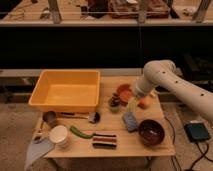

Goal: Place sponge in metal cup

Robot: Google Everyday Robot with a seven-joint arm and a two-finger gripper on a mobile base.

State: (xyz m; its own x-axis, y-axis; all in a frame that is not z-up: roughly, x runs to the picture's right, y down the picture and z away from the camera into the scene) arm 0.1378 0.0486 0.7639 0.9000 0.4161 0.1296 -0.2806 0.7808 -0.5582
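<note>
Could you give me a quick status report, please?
Gripper above table, just behind sponge. Sponge flat on table, not in metal cup. Cup at left end by yellow tub; brush lies between.

I see no readable text, labels, brands or numbers anywhere. My gripper (131,103) hangs over the table (165,144), just far of the sponge (130,121).
</note>
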